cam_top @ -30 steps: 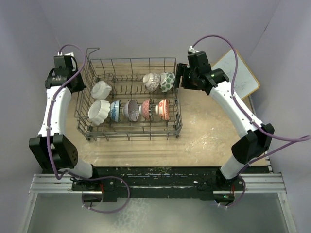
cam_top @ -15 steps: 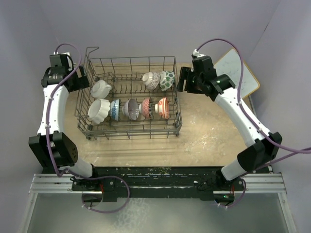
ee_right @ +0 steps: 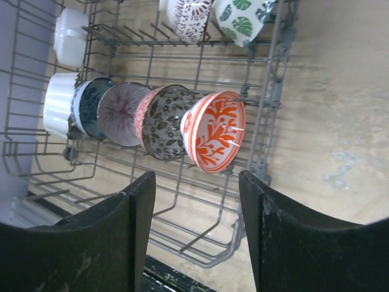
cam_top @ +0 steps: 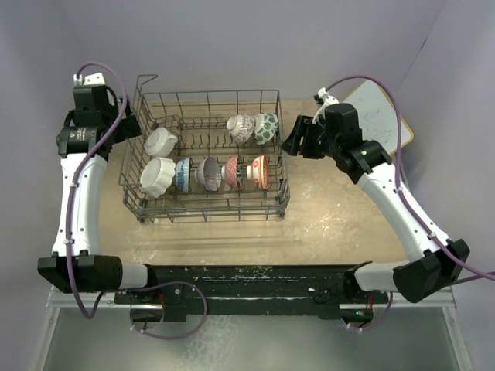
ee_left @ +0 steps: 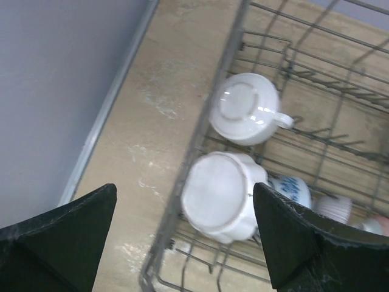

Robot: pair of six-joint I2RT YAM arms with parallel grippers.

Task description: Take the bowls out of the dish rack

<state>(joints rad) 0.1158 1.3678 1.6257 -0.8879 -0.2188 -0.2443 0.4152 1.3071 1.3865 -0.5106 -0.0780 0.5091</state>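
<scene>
Since the earlier frame, both arms have been swung outward: the right claw (ee_right: pixel 196 179) has been drawn back from the right wall of the dish rack (cam_top: pixel 207 210), and the left claw (ee_left: pixel 182 194) has been lifted toward the rack's far left corner. The left claw is spread wide and the right claw is about half open, with nothing held between the fingers of either. Below the left claw, framed by its two fingers, a white scalloped bowl (ee_left: pixel 220 198) is stood on edge at the rack's left end, its base turned toward the camera. Beyond it, farther from the claw, a second white bowl (ee_left: pixel 245 109) is propped the same way. Part of a blue bowl (ee_left: pixel 290 190) is seen by the claw's right finger. Ahead of the right claw, in line with the gap between its fingers, a red-orange bowl (ee_right: pixel 214 131) is stood on edge at the nearest end of a row. A speckled bowl (ee_right: pixel 165 121) and a grey-purple bowl (ee_right: pixel 121 112) are lined up behind it, each farther from the claw. Well beyond the fingertips, a purple-patterned bowl (ee_right: pixel 185 15) and a green-white bowl (ee_right: pixel 243 15) are set in a second row. Every bowl is inside the rack. A white board (cam_top: pixel 383 116) is seen behind the right claw.
</scene>
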